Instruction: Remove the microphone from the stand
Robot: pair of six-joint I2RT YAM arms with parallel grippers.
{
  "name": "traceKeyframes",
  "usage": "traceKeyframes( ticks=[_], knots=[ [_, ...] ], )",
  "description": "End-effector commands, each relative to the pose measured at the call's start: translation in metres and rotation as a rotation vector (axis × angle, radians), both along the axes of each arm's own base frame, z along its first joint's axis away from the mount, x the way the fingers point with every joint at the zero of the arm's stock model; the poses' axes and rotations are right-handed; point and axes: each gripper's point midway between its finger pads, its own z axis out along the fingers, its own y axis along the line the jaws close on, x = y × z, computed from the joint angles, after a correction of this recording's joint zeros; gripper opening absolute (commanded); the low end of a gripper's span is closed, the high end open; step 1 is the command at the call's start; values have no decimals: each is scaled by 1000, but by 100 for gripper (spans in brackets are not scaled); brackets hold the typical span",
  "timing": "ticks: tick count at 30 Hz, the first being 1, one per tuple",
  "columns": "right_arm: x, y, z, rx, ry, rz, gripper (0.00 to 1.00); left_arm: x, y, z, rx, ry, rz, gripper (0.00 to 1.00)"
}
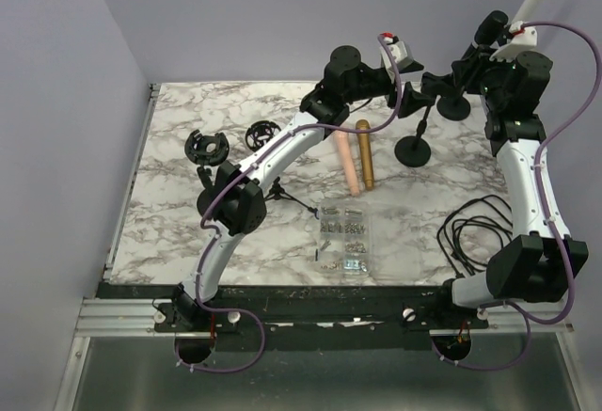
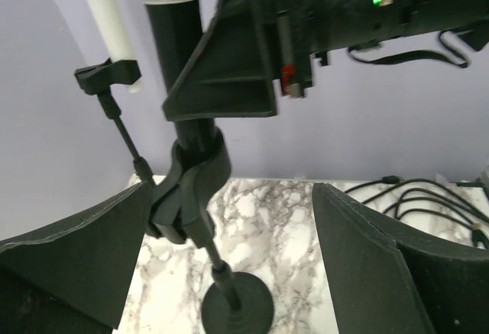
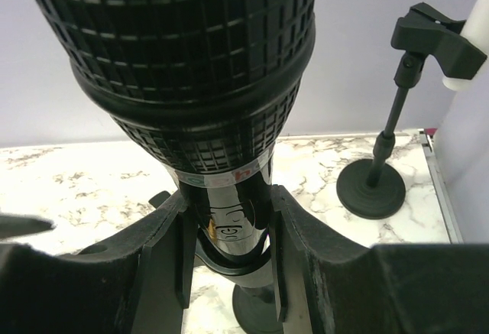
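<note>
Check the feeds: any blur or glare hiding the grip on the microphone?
Right wrist: microphone sharp, a slight sheen on its handle, right hand dark but readable. Left wrist: mildly soft, foreground fingers near-black. Top external: even light, no glare.

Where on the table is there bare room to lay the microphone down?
Bare marble: near left corner beside the left arm, and between the screw box and left arm. Crowded: far right, with two stands, the left gripper and right gripper.

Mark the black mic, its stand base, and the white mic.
black mic (image 3: 191, 43): right wrist view, grille of its head.
stand base (image 2: 250, 315): left wrist view, top of the round foot.
white mic (image 2: 108, 13): left wrist view, middle of the visible shaft.
</note>
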Motion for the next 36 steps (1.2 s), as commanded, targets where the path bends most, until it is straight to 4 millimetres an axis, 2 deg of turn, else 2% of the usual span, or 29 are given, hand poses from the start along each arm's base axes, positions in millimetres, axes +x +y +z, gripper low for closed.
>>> traceKeyframes(
  ticks=[1,6,11,16,21,30,36],
  knots=[
    [-8,25,-32,59,102,121,1,16,-4,3,-60,-64,-23,88],
    [-9,30,-35,70,115,153,1,40,-10,-10,-104,-63,42,89],
    [-9,39,-43,87,140,196,1,60,-6,-16,-144,-69,121,90],
    [-12,50,-42,67,146,226,1,74,-3,-26,-172,-38,150,91],
    [-13,61,-44,49,150,252,1,71,-9,-39,-158,-23,107,90],
    [-9,56,-50,39,162,224,1,76,-12,-73,-107,30,100,89],
    [-7,56,-54,41,171,223,1,82,-13,-82,-102,31,118,86]
  ],
)
